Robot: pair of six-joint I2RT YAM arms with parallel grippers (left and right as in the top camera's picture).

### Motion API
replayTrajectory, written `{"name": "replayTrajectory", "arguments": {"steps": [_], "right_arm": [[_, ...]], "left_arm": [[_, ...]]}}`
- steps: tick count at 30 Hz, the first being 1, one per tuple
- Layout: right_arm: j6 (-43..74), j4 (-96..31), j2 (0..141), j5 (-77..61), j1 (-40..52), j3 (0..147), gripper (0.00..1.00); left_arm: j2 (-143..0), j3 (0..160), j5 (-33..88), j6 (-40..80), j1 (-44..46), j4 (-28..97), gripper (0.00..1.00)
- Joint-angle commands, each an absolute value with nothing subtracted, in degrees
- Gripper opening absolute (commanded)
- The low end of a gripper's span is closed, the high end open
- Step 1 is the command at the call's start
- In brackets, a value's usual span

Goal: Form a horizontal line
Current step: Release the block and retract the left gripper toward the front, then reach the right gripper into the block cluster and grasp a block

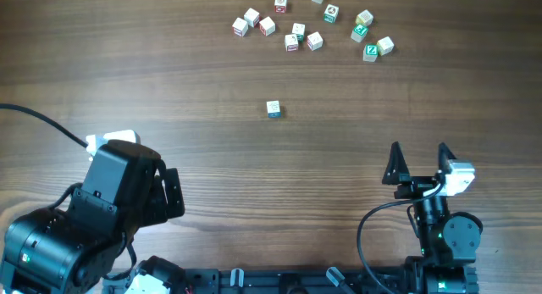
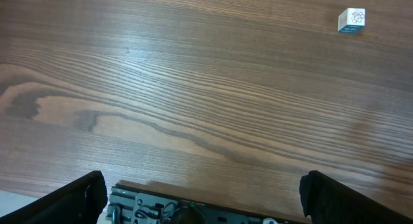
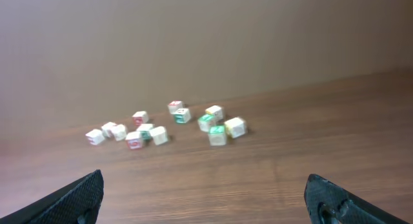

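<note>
No line had been made yet. One blue-printed cube (image 1: 273, 109) (image 2: 352, 20) sat alone near the middle of the wooden table (image 1: 169, 91). All the other little cubes sat in a loose bunch (image 1: 309, 23) (image 3: 168, 126) at the far side, well apart from it. A red-printed cube (image 1: 280, 3) and a plain white cube (image 1: 268, 25) were in that bunch.

The left gripper (image 2: 203, 185) had its fingers spread wide and held nothing. In its wrist view the blue-printed cube lay far ahead and off to the right of the fingers. The right gripper (image 1: 419, 158) (image 3: 205, 185) had its fingers spread wide too, also with nothing between them. The bunch lay straight ahead of it and a bit to the left, so this arm looked better placed to fetch the next cube. That cube would probably need to go right beside the blue one, touching it, so the row runs left to right.
</note>
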State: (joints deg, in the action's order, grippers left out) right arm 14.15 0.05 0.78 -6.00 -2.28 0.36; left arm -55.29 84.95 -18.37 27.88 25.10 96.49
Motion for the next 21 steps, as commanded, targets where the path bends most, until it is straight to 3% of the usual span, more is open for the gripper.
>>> {"name": "replayTrajectory", "arguments": {"steps": [1,2,4,8,11,16,21], "right_arm": [[37.5,1.3,0.5,-17.5,-2.0,0.3,1.0],[47.5,1.6,0.6,-21.1,-2.0,0.3,1.0],[55.7,1.6,0.7,-22.6,-2.0,0.3,1.0],[62.0,3.2,1.0,-23.0,-2.0,0.3,1.0],[52.1,10.1,1.1,-28.7,-2.0,0.6,1.0],[47.8,6.2,7.1,-29.7,-2.0,7.5,0.99],[39.5,1.7,25.3,-31.0,-2.0,18.8,0.99]], "left_arm": [[-55.2,84.4,-18.5,27.4,25.1,96.5,1.0],[-55.2,84.4,-18.5,27.4,25.1,96.5,1.0],[-55.2,84.4,-18.5,27.4,25.1,96.5,1.0],[-55.2,84.4,-18.5,27.4,25.1,96.5,1.0],[-55.2,84.4,-18.5,27.4,25.1,96.5,1.0],[-55.2,84.4,-18.5,27.4,25.1,96.5,1.0],[-55.2,84.4,-18.5,27.4,25.1,96.5,1.0]]}}
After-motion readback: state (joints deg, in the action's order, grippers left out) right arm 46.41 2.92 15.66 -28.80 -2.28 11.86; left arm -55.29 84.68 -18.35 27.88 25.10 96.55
